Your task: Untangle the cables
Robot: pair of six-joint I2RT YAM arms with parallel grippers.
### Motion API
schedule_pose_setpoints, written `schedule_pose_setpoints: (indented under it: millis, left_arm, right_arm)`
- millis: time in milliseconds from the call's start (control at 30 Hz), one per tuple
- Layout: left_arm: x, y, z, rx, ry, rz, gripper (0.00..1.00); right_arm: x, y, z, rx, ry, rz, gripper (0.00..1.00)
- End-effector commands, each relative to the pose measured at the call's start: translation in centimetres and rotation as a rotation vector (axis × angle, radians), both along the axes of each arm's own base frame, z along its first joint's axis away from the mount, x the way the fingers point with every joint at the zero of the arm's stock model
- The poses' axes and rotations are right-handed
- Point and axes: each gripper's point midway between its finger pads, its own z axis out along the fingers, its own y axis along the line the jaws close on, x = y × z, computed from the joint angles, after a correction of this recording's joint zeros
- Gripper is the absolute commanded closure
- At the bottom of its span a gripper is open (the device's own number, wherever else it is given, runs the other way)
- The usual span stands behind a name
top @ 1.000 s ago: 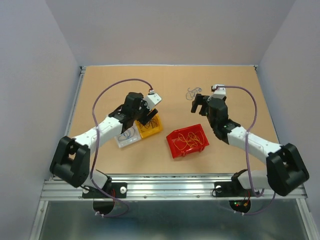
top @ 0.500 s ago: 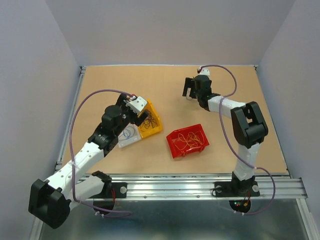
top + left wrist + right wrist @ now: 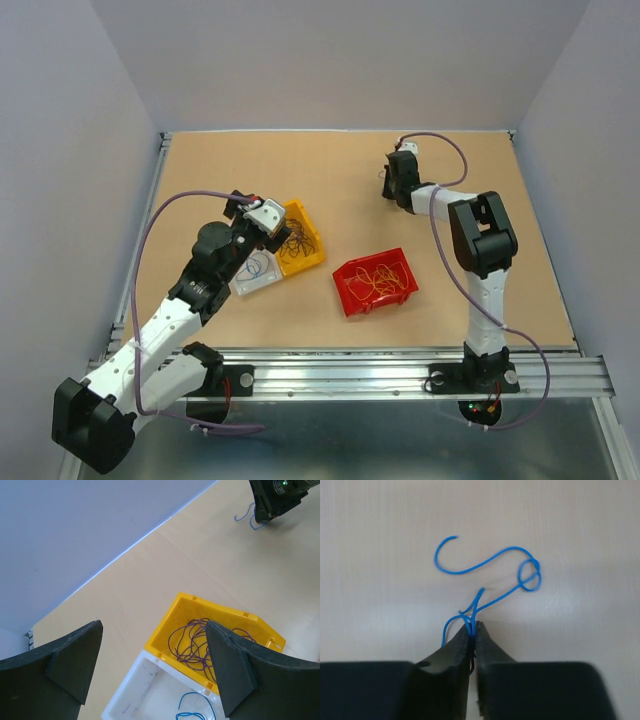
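Blue hair-thin cable [image 3: 470, 571], seemingly knotted, pinched in right end effector [image 3: 472, 635].

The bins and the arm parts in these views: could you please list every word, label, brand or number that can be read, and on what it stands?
None: no word, label, brand or number is readable in any view. The yellow bin, white bin and red bin have plain walls.
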Motion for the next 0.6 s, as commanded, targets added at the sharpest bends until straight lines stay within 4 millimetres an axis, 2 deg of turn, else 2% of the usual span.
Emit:
schedule_pose_setpoints:
  millis: [0, 100, 133, 167, 200, 233, 300, 333, 367, 400, 433, 467, 567]
  left_arm:
    - [0.1, 0.0, 1.7, -0.038, -0.063, -0.002, 0.05]
    - [0.0, -0.3, 1.6, -0.032, -0.063, -0.021, 0.05]
    - [-0.1, -0.3, 1.6, -0.032, -0.063, -0.022, 0.05]
    - [-0.1, -0.3, 1.6, -0.03, -0.066, -0.025, 0.05]
    - [-0.2, -0.4, 1.6, -0.029, -0.067, -0.028, 0.05]
    - [-0.2, -0.3, 1.6, -0.029, -0.067, -0.025, 0.05]
    - [-0.2, -0.3, 1.5, -0.027, -0.069, -0.027, 0.05]
    - [-0.3, -0.3, 1.5, -0.029, -0.07, -0.027, 0.05]
    - [-0.3, -0.2, 1.7, -0.03, -0.075, -0.027, 0.05]
    - [-0.4, -0.3, 1.6, -0.032, -0.072, -0.03, 0.05]
    - [-0.4, -0.4, 1.6, -0.032, -0.072, -0.034, 0.05]
    - [-0.5, -0.4, 1.5, -0.032, -0.072, -0.039, 0.05]
    - [-0.6, -0.4, 1.7, -0.036, -0.072, -0.042, 0.05]
  right_arm:
    - [0.4, 2.0, 3.1, 0.06, -0.033, 0.117, 0.99]
    - [-1.0, 3.1, 4.9, 0.099, -0.065, 0.201, 1.0]
    - [-1.7, 4.2, 7.5, 0.144, -0.11, 0.27, 0.99]
    - [-1.9, 5.0, 9.1, 0.173, -0.159, 0.315, 0.99]
    - [-3.3, 5.2, 8.4, 0.19, -0.146, 0.347, 0.99]
    - [-4.4, 6.2, 11.4, 0.232, -0.203, 0.418, 0.99]
    - [-5.9, 7.3, 14.2, 0.277, -0.285, 0.499, 0.99]
    - [-8.0, 7.9, 15.5, 0.304, -0.307, 0.556, 0.99]
    - [-8.7, 8.2, 17.3, 0.32, -0.36, 0.588, 0.99]
    - [-9.6, 8.5, 18.2, 0.334, -0.38, 0.617, 0.99]
    - [-11.2, 9.2, 17.9, 0.359, -0.368, 0.673, 0.99]
    - [-12.3, 9.4, 20.5, 0.376, -0.427, 0.704, 0.99]
    - [-14.5, 10.3, 21.7, 0.416, -0.432, 0.776, 0.99]
